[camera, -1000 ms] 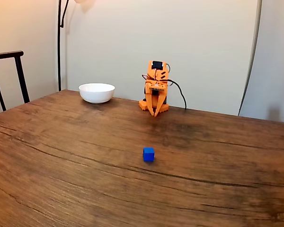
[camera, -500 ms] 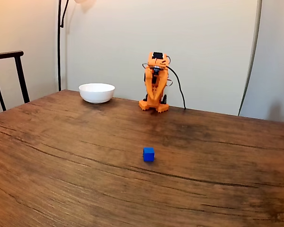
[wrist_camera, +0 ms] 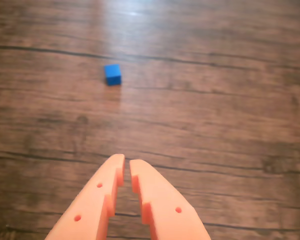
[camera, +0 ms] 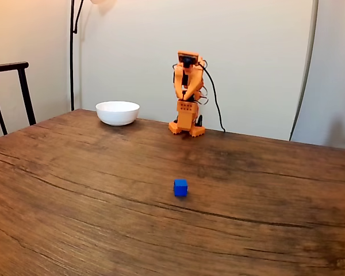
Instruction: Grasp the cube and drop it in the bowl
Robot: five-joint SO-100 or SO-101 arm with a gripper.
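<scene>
At the far edge of the wooden table (camera: 75,190) I see the orange arm (camera: 188,92) folded up at its base. In the wrist view my gripper (wrist_camera: 127,170) is clenched, tips nearly touching, nothing between them, hanging over bare wood. The cube (wrist_camera: 112,74) sits well ahead of it, slightly left; in the fixed view it lies mid-table (camera: 180,187). The bowl (camera: 117,112) stands far left, near the arm's base.

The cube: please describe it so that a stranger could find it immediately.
Start from the wide wooden table. The orange arm and a white bowl stand at its far edge. Nearer the camera, alone on bare wood, lies the cube: tiny, bright blue, the only blue thing.
</scene>
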